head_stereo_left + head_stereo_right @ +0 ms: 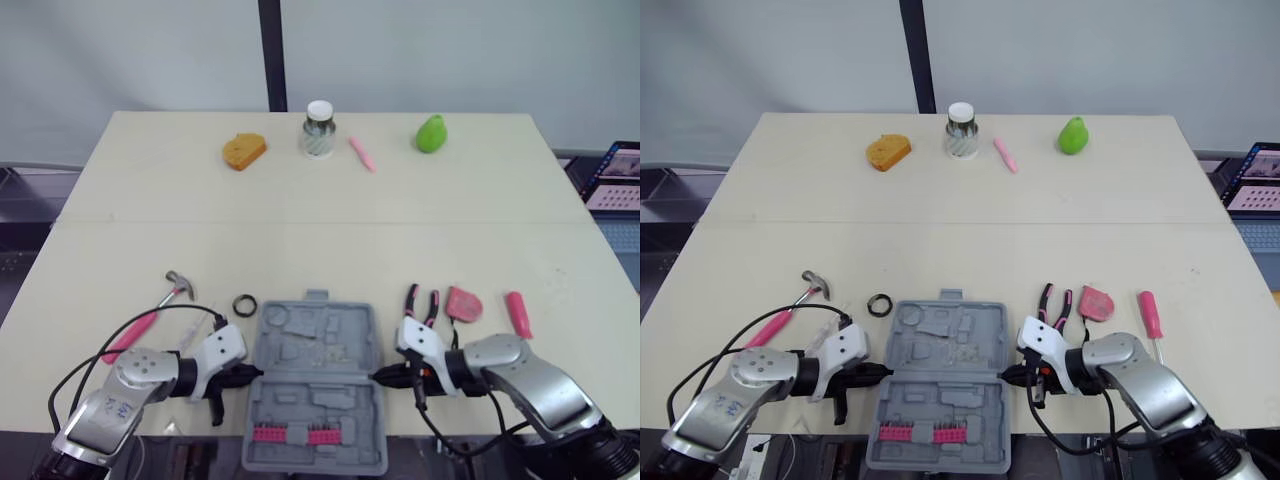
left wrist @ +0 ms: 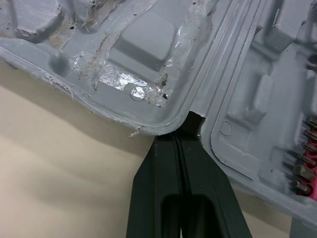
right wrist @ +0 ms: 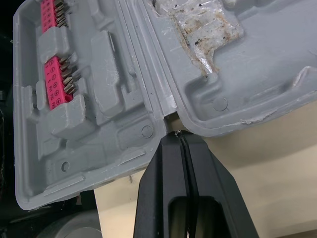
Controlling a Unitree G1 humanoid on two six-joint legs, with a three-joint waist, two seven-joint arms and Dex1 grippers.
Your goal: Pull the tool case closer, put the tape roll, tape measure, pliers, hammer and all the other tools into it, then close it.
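- Your hammer (image 1: 150,316), with a pink handle and steel head, lies on the desk (image 1: 320,230) at about 8 o'clock. Its head points towards 1 o'clock.
- Your left end effector (image 1: 252,375) is closed tight, with only a thin seam down its middle, and holds nothing. Its tip touches the hinge notch on the tool case's 9 o'clock side.
- The tape roll (image 1: 245,304), a small black ring, lies flat near the case's 11 o'clock corner, apart from it.
- The tool case (image 1: 315,385) lies open and flat at the desk's 6 o'clock, with its lid half towards 12 o'clock. The near half juts past the desk's edge and carries two pink bit strips (image 1: 292,434).
- Along the 12 o'clock side you have a row of an orange sponge (image 1: 244,151), a white-lidded jar (image 1: 318,130), a pink pen (image 1: 361,153) and a green pear (image 1: 431,134).
- Your right end effector (image 1: 378,377) is likewise narrowed to a seam and empty. Its tip rests against the hinge notch on the case's 3 o'clock side.
- The pliers (image 1: 420,304) lie at 12 o'clock from that end effector, with their pink-and-black handles spread towards 12 o'clock.
- The tape measure (image 1: 463,303) sits just beside the pliers on their 3 o'clock side. You cannot tell whether they touch.
- The screwdriver (image 1: 518,314) lies at 3 o'clock from the tape measure, apart from it, with its pink handle towards 12 o'clock.
- A laptop (image 1: 612,178) shows past the desk's 3 o'clock edge.
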